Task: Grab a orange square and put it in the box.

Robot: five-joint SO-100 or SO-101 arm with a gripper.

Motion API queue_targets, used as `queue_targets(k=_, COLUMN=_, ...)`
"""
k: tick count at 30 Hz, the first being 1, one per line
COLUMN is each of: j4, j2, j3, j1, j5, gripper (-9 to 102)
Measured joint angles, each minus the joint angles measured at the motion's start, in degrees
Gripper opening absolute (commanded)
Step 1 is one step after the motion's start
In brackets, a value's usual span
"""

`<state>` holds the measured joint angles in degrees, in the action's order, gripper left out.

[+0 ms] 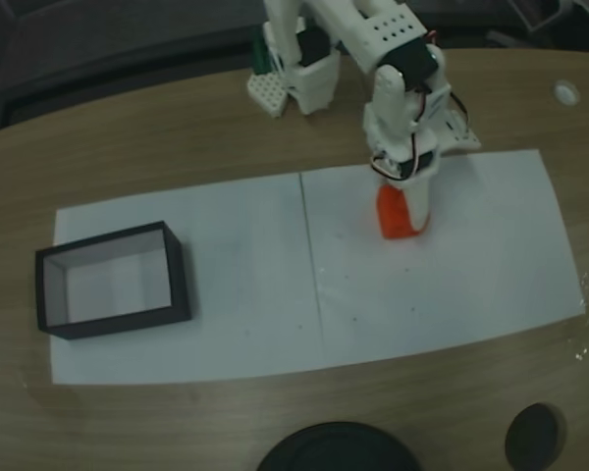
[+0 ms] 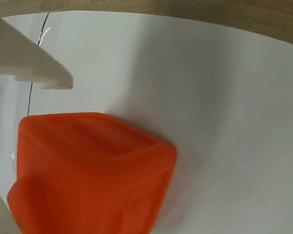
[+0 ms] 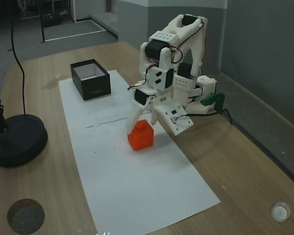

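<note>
The orange square (image 1: 397, 217) sits on the white paper right of the sheets' seam, its raised stud up (image 3: 140, 135). My gripper (image 1: 404, 208) hangs straight over it, open, with one white finger on each side (image 3: 145, 123). In the wrist view the orange square (image 2: 93, 170) lies at lower left, and the upper white finger (image 2: 29, 61) stands apart from it. The box (image 1: 180, 277), black-walled and pale inside with nothing in it, rests on the paper's left end in a fixed view, well away from the gripper, and at the paper's far end (image 3: 95, 91) in another fixed view.
Two white paper sheets (image 1: 245, 294) cover the middle of the wooden table. A black round stand base (image 3: 17, 139) and a small dark disc (image 3: 25, 215) sit off the paper near one table edge. A small white cap (image 1: 566, 93) lies at a far corner.
</note>
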<state>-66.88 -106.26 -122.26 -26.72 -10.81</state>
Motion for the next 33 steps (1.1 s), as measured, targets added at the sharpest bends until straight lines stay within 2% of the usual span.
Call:
queue_targets(k=5, j4=2.46, j2=3.25, j3=1.58, j1=0.35, j5=0.26, gripper=13)
queue_targets(k=10, j4=3.16, j2=4.92, j3=3.87, j1=0.35, j5=2.64, gripper=11)
queue_targets(k=14, j4=0.79, j2=5.01, j3=5.89, j1=4.75, j5=3.87, gripper=11)
queue_targets(k=20, j4=-6.42, j2=1.05, j3=20.04, j1=25.22, j5=14.06, gripper=12)
queue_targets(k=27, j4=-6.50, j2=1.49, j3=42.80, j1=56.78, j5=26.72, gripper=12)
queue_targets(k=33, j4=-3.69, j2=10.72, j3=54.05, j1=71.81, j5=27.60, gripper=12)
